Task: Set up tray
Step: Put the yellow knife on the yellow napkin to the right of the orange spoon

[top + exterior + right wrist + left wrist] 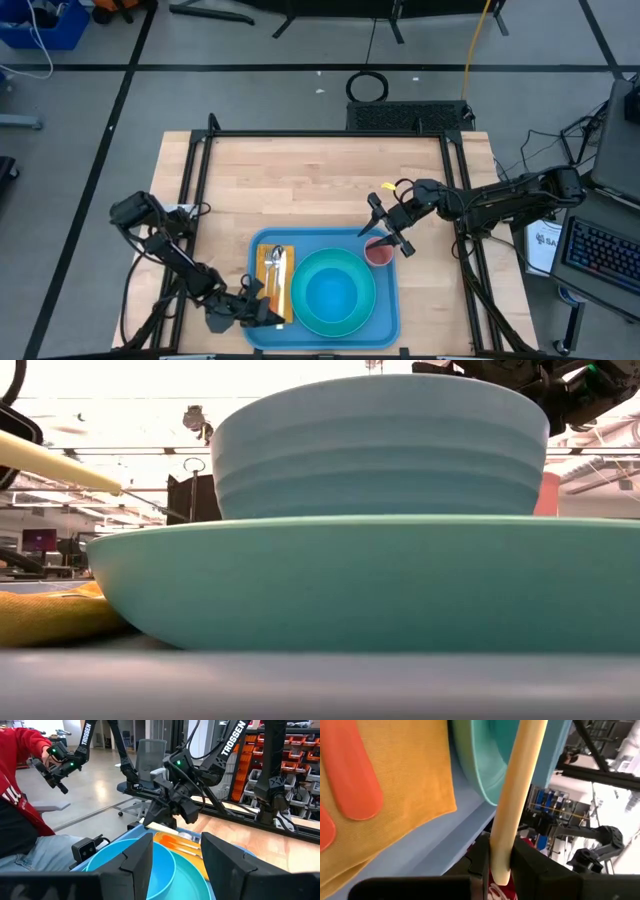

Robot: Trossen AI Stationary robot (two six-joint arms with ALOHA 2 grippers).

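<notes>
Tray (388,322) first: a large, flat, light-blue plastic rectangle with rounded corners and a raised rim, lying at the lower centre of the high view on the near edge of the wooden table (300,185), its long axis running left to right across the frame. On its middle sits a round turquoise plate (366,312) of smooth, matte plastic, with a ribbed light-blue bowl (333,290) standing upright inside it. Along the tray's left end lies a yellow cloth napkin (264,262) with a woven texture, long side running from the top of the frame to the bottom; a metal spoon (277,268) and orange-handled cutlery (351,775) rest on it. In the tray's upper right corner stands a small reddish cup (380,254).

At the tray's lower left corner the left gripper (501,862) is clamped on a pale cream stick-like handle (517,790), which slants over the tray's edge. Over the cup, the right gripper (385,228) hangs with its fingers (227,852) spread apart and nothing between them.
</notes>
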